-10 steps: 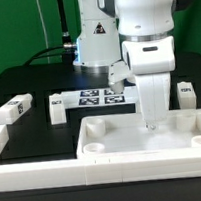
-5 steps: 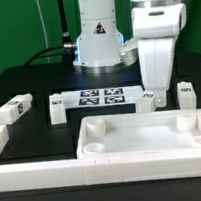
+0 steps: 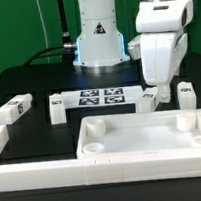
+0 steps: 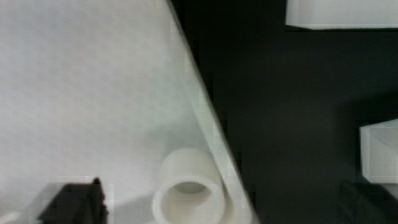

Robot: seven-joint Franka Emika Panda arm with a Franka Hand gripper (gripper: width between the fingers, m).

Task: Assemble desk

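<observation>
The white tray-like tabletop (image 3: 142, 134) lies at the front, hollow side up, with round sockets in its corners. Four white tagged legs lie behind it: two at the exterior view's left (image 3: 14, 109) (image 3: 57, 106) and two at its right (image 3: 149, 101) (image 3: 186, 94). My gripper (image 3: 160, 89) hangs above the tray's far right corner, close over the right pair of legs, holding nothing. In the wrist view the tabletop (image 4: 89, 100) fills one side, with a corner socket (image 4: 187, 190) beside its rim. Two dark fingers show, and the jaws stand apart.
The marker board (image 3: 101, 96) lies flat behind the tray, in front of the arm's base. A long white border rail (image 3: 36, 171) runs along the front and the exterior view's left. Two white leg parts (image 4: 347, 12) (image 4: 377, 150) show on the black table in the wrist view.
The gripper has risen out of the tray's hollow and moved back toward the exterior view's right, over the right pair of legs. No part has moved.
</observation>
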